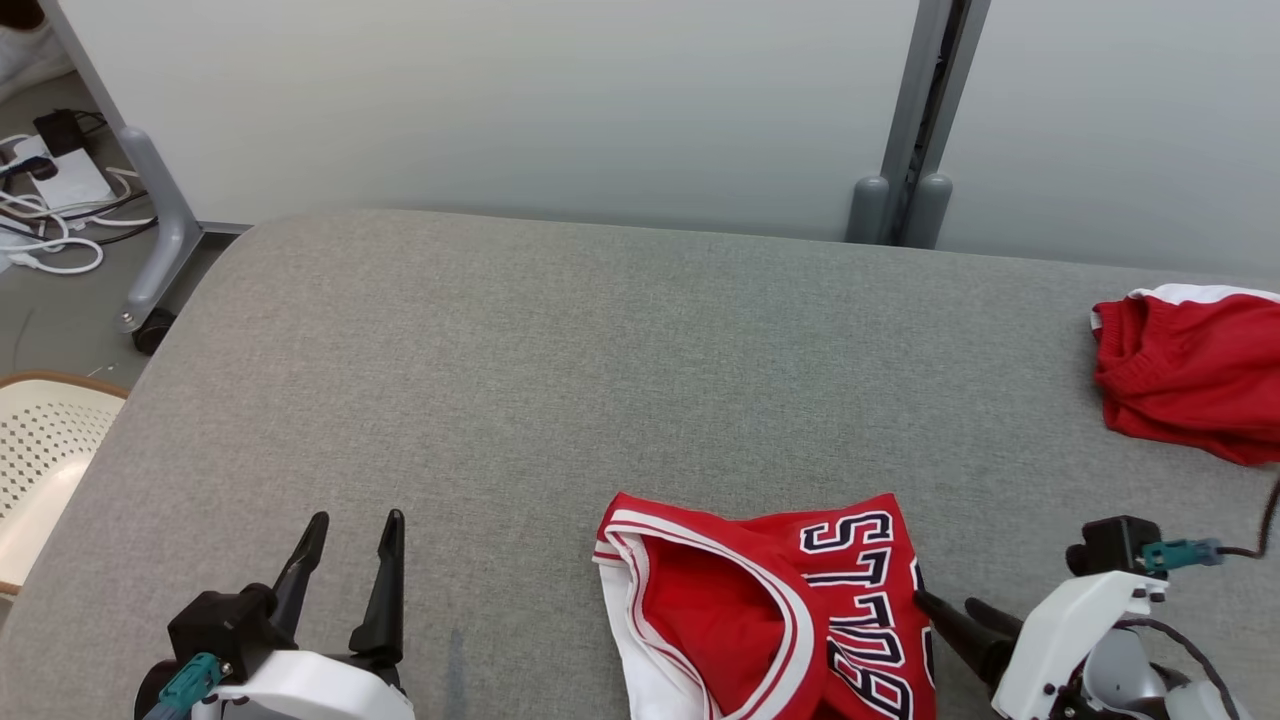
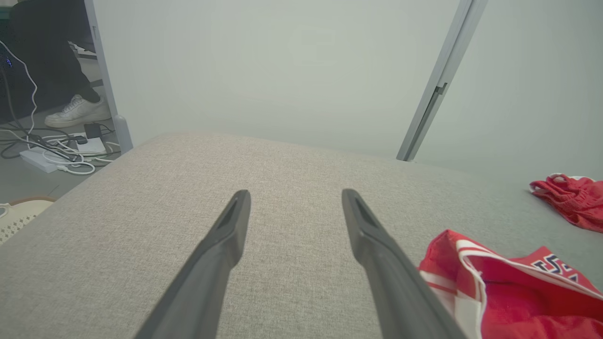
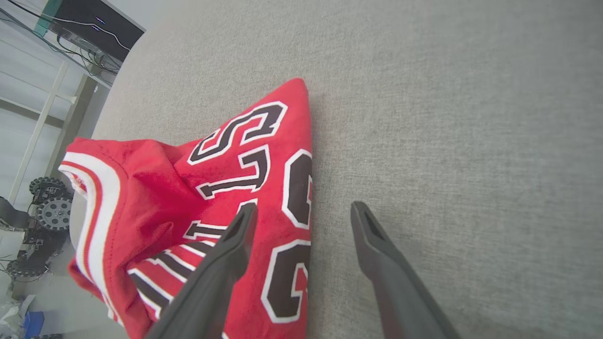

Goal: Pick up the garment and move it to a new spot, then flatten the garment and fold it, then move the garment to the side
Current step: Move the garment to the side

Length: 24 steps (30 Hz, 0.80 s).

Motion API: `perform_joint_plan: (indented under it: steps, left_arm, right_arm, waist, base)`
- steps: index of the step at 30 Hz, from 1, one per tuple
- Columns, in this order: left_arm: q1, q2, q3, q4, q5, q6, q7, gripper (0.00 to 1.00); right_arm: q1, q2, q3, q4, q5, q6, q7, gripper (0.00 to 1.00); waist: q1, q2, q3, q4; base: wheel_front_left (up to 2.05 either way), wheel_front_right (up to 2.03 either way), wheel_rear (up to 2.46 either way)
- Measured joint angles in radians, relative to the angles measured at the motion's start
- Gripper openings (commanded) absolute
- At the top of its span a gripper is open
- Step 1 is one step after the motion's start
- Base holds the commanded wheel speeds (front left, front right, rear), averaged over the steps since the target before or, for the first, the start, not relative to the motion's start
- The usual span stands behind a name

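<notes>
Right, I'm looking down at a padded surface [image 1: 550,380] covered in grey woven cloth, with rounded corners and a fine, even weave. I count two red garments on it. The one I'm working on is a basketball jersey [image 1: 760,600] at the near edge, right of the middle. It is a soft red knit with a wide white band and thin red stripes around its openings, and it carries blocky black letters outlined in white. It lies bunched rather than flat, with one opening gaping so the red inside shows. The second red garment [image 1: 1190,370], crumpled and with a white gathered band, sits at the right edge, well apart from the jersey.

Both grippers have two long, dark, tapering fingers. The left gripper [image 1: 356,520] hangs over bare cloth towards the near left corner, with its fingers spread and nothing between them. The right gripper [image 1: 948,602] is also spread wide and straddles the jersey's right side, one finger over the lettering [image 3: 245,155] and the other over grey cloth. I cannot tell whether it touches the fabric.
</notes>
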Motion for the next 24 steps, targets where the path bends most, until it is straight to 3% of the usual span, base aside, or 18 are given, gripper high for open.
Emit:
perform_joint_plan:
  steps: [6,15,16,17,19,20,24]
  left_arm:
    - [-0.005,-0.003,-0.006,0.003,0.000,-0.001,0.000,1.00]
    - [-0.005,-0.007,-0.004,0.004,-0.001,-0.001,0.000,1.00]
    - [-0.005,-0.007,-0.003,0.004,-0.001,-0.001,0.000,1.00]
    - [-0.005,-0.007,-0.003,0.004,-0.001,-0.001,0.000,1.00]
    - [-0.005,-0.007,-0.002,0.005,0.000,-0.001,0.000,1.00]
    - [-0.005,-0.007,-0.001,0.005,0.000,-0.001,0.000,1.00]
    - [-0.006,-0.007,-0.001,0.005,0.000,-0.001,0.000,1.00]
  right_arm:
    - [-0.040,0.046,-0.020,0.124,0.016,0.000,0.069,1.00]
    - [-0.045,0.080,-0.018,0.144,0.137,0.000,0.112,1.00]
    - [-0.045,0.080,-0.015,0.142,0.147,0.000,0.108,0.89]
    - [-0.045,0.081,-0.012,0.138,0.157,0.000,0.104,0.48]
    - [-0.046,0.081,-0.004,0.135,0.174,0.000,0.090,0.21]
    - [-0.048,0.081,0.002,0.135,0.182,0.000,0.087,0.00]
    - [-0.055,0.069,0.030,0.120,0.217,0.000,0.065,0.00]
  waist:
    - [0.0000,0.0000,0.008,0.031]
    - [0.0000,-0.0001,0.023,0.061]
    - [0.0000,0.0000,0.024,0.061]
    - [0.0000,0.0000,0.025,0.060]
    - [0.0000,0.0000,0.025,0.059]
    - [0.0000,0.0000,0.025,0.058]
    - [0.0000,-0.0001,0.024,0.056]
  base:
    - [0.00,0.00,0.00]
    - [0.00,0.00,0.00]
    - [0.00,0.00,0.00]
    - [0.00,0.00,0.00]
    - [0.00,0.00,0.00]
    - [0.00,0.00,0.00]
    - [0.00,0.00,0.00]
